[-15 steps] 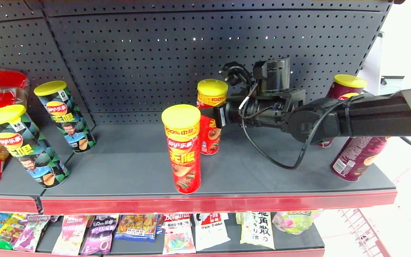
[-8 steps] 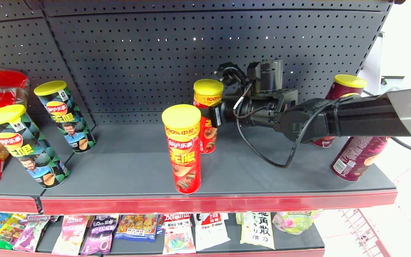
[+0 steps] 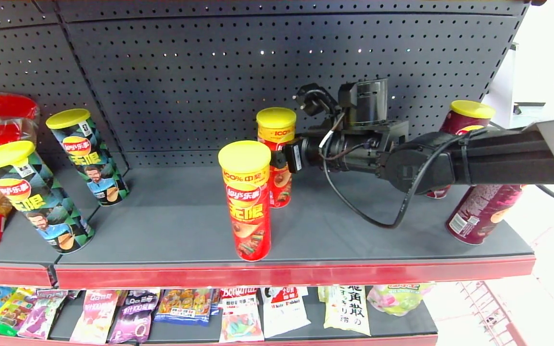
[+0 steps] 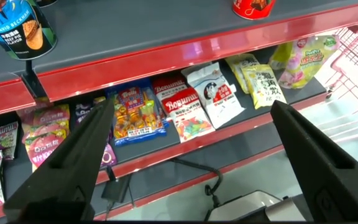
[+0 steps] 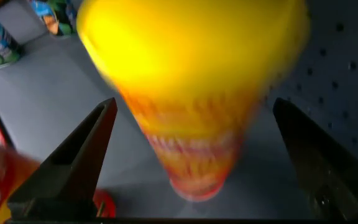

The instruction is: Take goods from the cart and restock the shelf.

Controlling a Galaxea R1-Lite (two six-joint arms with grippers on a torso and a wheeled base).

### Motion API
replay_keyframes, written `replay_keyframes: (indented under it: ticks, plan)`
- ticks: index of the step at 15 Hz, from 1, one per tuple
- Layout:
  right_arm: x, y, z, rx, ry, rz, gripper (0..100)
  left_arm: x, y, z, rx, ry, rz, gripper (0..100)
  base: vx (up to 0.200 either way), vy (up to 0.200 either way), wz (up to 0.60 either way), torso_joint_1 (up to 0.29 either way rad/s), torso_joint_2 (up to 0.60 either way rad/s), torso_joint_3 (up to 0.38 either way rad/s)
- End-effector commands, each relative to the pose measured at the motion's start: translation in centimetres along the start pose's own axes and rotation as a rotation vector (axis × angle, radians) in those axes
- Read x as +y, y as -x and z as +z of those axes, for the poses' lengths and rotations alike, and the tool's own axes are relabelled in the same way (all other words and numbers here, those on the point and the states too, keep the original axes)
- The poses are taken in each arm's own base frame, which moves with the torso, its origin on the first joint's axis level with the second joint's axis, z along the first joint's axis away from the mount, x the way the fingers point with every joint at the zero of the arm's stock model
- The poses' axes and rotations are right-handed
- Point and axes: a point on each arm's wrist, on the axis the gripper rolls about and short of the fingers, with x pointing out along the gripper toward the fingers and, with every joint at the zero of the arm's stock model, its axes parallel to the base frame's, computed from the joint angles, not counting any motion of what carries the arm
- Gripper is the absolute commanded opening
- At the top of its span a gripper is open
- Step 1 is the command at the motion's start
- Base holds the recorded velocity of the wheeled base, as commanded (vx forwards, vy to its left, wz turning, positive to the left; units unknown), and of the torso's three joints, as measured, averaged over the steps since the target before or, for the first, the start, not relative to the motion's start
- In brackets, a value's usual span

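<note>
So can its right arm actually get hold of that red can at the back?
Probably yes. The right gripper sits at the rear red can, its fingers open either side of it. The front red can stands nearer the shelf edge, off the arm's path.

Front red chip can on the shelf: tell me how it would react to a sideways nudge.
The front red can stands tall and narrow near the shelf lip, so a high push would probably tip it. Once down, its round body would likely roll. It looks rigid, so a grip should not crush it.
</note>
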Motion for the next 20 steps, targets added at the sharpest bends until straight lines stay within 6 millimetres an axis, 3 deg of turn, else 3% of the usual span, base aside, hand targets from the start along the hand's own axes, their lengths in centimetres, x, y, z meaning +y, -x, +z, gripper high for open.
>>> replay_keyframes:
  ticks: [1,4,8,9,11,12,14,17,20]
  plan:
    - [0.5,2.5,0.6,-0.001,-0.002,-0.003,100,0.0,-0.1,0.0,0.005,0.000,-0.001,100,0.000,0.000,0.00,0.000,0.00,0.000]
    - [1.2,5.8,-0.2,0.041,-0.015,-0.010,100,0.0,-0.2,0.0,0.016,0.001,-0.002,100,0.000,0.000,0.00,0.000,0.00,0.000]
    - [2.5,11.8,-2.2,0.092,-0.076,-0.054,100,0.1,-0.7,0.3,0.056,0.005,0.000,100,0.000,0.000,0.00,0.000,0.00,0.000]
    - [3.1,14.4,-2.9,0.080,-0.111,-0.073,100,0.1,-1.1,0.8,0.080,0.006,-0.001,100,0.000,0.000,0.00,0.000,0.00,0.000]
    - [4.1,17.7,-3.5,0.066,-0.117,-0.067,100,0.2,-1.5,1.4,0.101,0.009,-0.002,100,0.000,0.000,0.00,0.000,0.00,0.000]
    - [4.7,20.5,-4.6,0.062,-0.115,-0.069,100,0.3,-2.0,1.8,0.120,0.013,0.000,100,0.000,0.000,0.00,0.000,0.00,0.000]
    - [5.3,23.8,-5.9,0.048,-0.110,-0.106,100,0.4,-2.8,2.3,0.149,0.016,-0.001,100,0.000,0.000,0.00,0.000,0.00,0.000]
    - [6.1,30.7,-9.6,-0.017,-0.115,-0.328,100,0.7,-5.5,3.8,0.202,0.024,-0.004,100,0.000,0.000,0.00,0.000,0.00,0.000]
    - [6.4,35.0,-12.8,-0.073,-0.138,-0.558,100,1.1,-8.8,5.4,0.249,0.031,-0.003,100,0.000,0.000,0.00,0.000,0.00,0.000]
